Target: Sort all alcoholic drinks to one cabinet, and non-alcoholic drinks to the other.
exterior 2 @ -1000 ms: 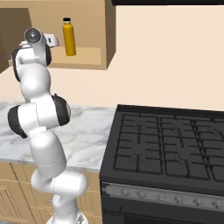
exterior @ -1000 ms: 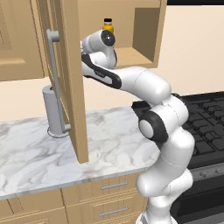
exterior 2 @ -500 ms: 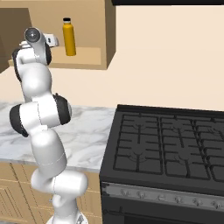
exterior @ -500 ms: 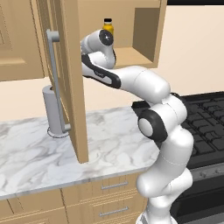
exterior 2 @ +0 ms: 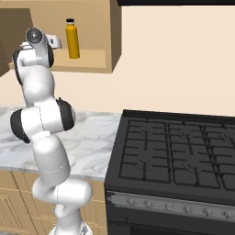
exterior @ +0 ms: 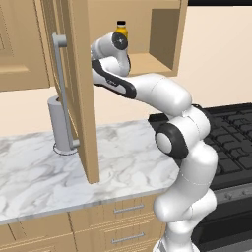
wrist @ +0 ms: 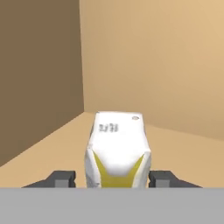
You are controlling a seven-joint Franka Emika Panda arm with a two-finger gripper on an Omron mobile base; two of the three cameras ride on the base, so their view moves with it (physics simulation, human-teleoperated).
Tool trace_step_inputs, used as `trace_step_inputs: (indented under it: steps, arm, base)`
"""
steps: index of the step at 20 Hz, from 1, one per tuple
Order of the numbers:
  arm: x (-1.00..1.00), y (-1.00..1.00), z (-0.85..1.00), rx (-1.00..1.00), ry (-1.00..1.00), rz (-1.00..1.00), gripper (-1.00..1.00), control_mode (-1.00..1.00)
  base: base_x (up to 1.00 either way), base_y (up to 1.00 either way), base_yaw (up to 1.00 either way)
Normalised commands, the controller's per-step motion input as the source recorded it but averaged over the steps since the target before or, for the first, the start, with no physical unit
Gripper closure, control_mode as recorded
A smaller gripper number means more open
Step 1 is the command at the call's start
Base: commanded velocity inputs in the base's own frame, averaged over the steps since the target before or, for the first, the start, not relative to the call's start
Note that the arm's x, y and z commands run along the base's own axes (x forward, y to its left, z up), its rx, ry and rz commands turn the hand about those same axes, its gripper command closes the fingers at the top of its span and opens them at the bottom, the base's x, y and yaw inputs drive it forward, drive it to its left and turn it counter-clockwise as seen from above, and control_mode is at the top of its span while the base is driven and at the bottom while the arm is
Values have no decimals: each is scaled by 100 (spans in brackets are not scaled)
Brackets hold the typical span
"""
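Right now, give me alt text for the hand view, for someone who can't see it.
A white carton with a yellow V-shaped mark stands on the tan shelf of a wooden cabinet, directly between the two dark tips of the pincer, with small gaps on both sides. A darker brown side wall rises on the left.

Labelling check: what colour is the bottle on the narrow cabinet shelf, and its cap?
Orange-yellow bottle with a black cap, clearest in the right base view.
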Motion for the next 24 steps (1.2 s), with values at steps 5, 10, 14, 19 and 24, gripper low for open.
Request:
trace_step_inputs:
  steps: [5, 10, 14, 19, 24]
  arm:
    - [-5, 0, -2, 1, -2, 0, -100, -100]
    - [-12, 0, -8, 0, -3, 0, -100, -100]
    - [-9, 0, -8, 0, -3, 0, -100, -100]
    - [0, 0, 0, 0, -2, 0, -100, -100]
    - [-4, -3, 0, 0, 0, 0, -100, -100]
  base:
    - [0, 0, 0]
    - [0, 0, 0]
    - [0, 0, 0]
    - [0, 0, 0]
    - [0, 0, 0]
